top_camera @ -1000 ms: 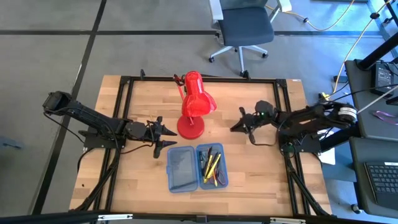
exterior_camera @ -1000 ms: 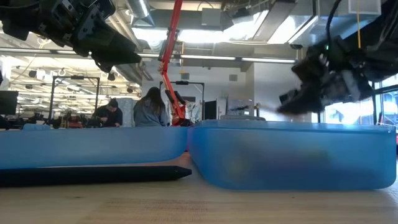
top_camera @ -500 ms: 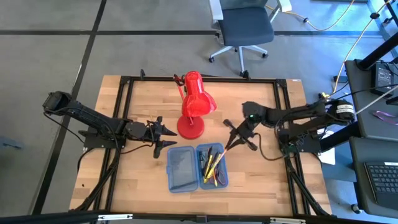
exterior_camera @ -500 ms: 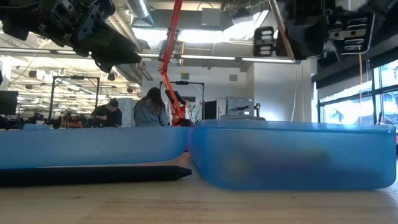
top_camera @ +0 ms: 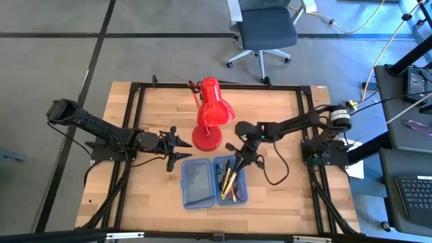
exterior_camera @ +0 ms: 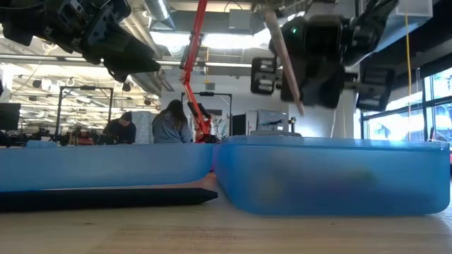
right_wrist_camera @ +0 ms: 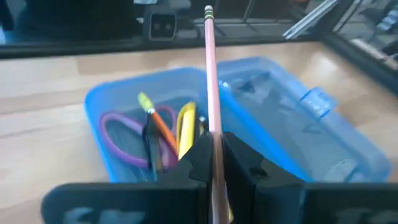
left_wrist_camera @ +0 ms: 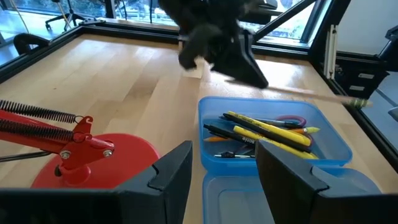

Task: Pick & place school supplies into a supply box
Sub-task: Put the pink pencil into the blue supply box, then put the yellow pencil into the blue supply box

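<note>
The supply box lies open near the table's front edge. Its empty half (top_camera: pixel 196 182) is on the left. Its other half (top_camera: pixel 233 181) holds yellow, orange and black pens (right_wrist_camera: pixel 186 127) and purple-handled scissors (right_wrist_camera: pixel 118 134). My right gripper (top_camera: pixel 241 150) hangs over the far edge of the filled half, shut on a wood-tone pencil (right_wrist_camera: pixel 211 74). My left gripper (top_camera: pixel 182 143) waits open, left of the lamp's base, fingers (left_wrist_camera: pixel 171 177) apart with nothing between them. My right gripper pinches the pencil's shaft (right_wrist_camera: pixel 214 140) between its two fingers. The pencil runs forward along the fingers, its ferrule end (right_wrist_camera: pixel 208 11) pointing away from the hand. The other end pokes out past the fingers. The pencil slants down (exterior_camera: pixel 286 63), clear above the box.
A big red desk lamp (top_camera: pixel 212 111) stands just behind the box, its round base (left_wrist_camera: pixel 93 155) next to my left gripper. A long dark thing (exterior_camera: pixel 106 198) lies on the table in front of the empty half. Black frame rails (top_camera: pixel 138 88) border the tabletop.
My right gripper has swung from the table's right side toward the left and near edge, to a place over the filled half of the box. It has carried the pencil along and has rolled its wrist on the way. It has stayed shut.
</note>
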Robot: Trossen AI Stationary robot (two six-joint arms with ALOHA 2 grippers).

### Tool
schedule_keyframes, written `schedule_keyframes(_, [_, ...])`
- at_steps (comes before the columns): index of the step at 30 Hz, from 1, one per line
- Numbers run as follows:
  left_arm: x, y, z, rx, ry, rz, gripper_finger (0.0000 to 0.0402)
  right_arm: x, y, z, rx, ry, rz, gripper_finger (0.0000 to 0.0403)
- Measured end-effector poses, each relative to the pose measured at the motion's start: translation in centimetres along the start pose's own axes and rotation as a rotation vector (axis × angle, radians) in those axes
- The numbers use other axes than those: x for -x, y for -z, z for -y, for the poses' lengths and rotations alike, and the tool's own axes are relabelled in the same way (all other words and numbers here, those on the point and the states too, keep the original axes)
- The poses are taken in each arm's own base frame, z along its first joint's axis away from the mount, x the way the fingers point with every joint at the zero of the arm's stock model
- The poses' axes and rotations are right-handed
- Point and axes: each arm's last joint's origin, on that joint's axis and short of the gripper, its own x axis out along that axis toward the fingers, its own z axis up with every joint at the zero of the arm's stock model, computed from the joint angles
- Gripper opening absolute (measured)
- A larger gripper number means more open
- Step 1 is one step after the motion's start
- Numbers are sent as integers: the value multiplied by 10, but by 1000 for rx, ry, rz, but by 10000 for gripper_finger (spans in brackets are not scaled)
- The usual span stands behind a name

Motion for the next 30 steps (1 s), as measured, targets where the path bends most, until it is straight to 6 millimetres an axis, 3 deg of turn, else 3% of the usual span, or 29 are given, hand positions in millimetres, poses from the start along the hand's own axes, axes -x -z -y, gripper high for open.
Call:
schedule_keyframes(8, [0,2,-1,-5,-6,-17,169,-15,19,2,-25,-37,-23,31])
schedule_keyframes(18, [0,7,-2,-23,-29,-72,169,-21,21,-1,-31,-43,-49,42])
schedule_keyframes(25, [3,21,-11,-67,-232,-178,169,-26,19,-3,-16,-33,-80,75])
schedule_keyframes(30, [7,28,-20,143,-428,-185,169,-26,19,-3,-18,-19,-97,92])
